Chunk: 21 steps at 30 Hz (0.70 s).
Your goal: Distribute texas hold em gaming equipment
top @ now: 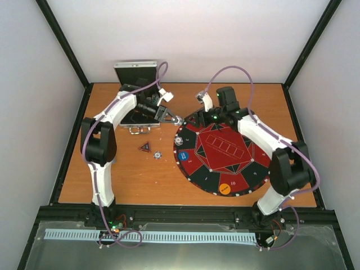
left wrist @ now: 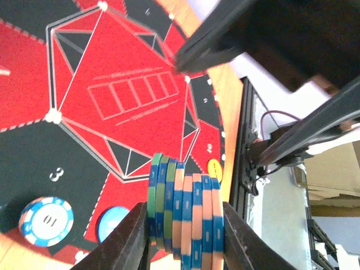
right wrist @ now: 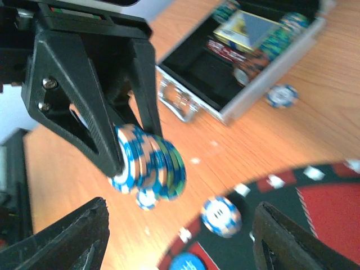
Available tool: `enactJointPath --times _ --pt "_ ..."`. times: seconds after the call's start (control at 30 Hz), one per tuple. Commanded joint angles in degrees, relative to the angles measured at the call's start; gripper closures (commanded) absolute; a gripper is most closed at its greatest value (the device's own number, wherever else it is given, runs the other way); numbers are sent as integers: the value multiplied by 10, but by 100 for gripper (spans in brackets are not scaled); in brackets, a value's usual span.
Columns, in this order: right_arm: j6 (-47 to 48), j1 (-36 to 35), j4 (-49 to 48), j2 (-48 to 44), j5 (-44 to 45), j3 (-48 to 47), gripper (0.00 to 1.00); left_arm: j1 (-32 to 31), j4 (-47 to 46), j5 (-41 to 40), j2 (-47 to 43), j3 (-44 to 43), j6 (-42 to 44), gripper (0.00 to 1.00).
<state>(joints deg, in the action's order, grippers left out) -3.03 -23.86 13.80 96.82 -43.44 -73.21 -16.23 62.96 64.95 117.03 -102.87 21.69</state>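
- Orange marker disc [top: 225, 188]: lies on the near rim of the round red-and-black mat [top: 239, 163]; a blue marker disc [top: 184, 157] sits at the mat's left edge.
- Loose poker chip [top: 157, 154]: rests on the bare table, left of the mat, just beside a small dark triangular piece [top: 145, 146].
- Small stack of chips: lies flat on the mat's left border, beyond the blue disc.
- Left gripper [top: 176, 120]: clamped on a stack of chips [left wrist: 185, 216] held on edge above the mat's far-left rim. Risk: the stack is pinched only at its end faces, so a slackened or skewed grip would probably spill it.
- Right gripper [right wrist: 180, 225]: jaws spread and empty, facing the stack. Risk: closing in could knock the chips or strike the left fingers [right wrist: 84, 112].
- Open metal case [top: 138, 115]: far left, more chips inside.
- Surface and room: orange-brown wooden table [top: 124, 180], black frame, plain white walls [top: 197, 39].
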Motion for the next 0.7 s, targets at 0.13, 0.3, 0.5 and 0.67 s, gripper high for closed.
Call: enactJointPath --times 0.13,0.3,0.5,0.67 --pt "16 0 178 -160 264 61 27 -71 2 -74 16 29 14 99" --pt "-13 19 265 -224 365 82 22 -131 10 -109 20 50 30 99" --pt "-25 94 211 -299 398 145 20 -213 12 -159 50 48 19 99" --pt "-18 99 171 -319 370 165 20 -293 13 -223 95 13 13 99"
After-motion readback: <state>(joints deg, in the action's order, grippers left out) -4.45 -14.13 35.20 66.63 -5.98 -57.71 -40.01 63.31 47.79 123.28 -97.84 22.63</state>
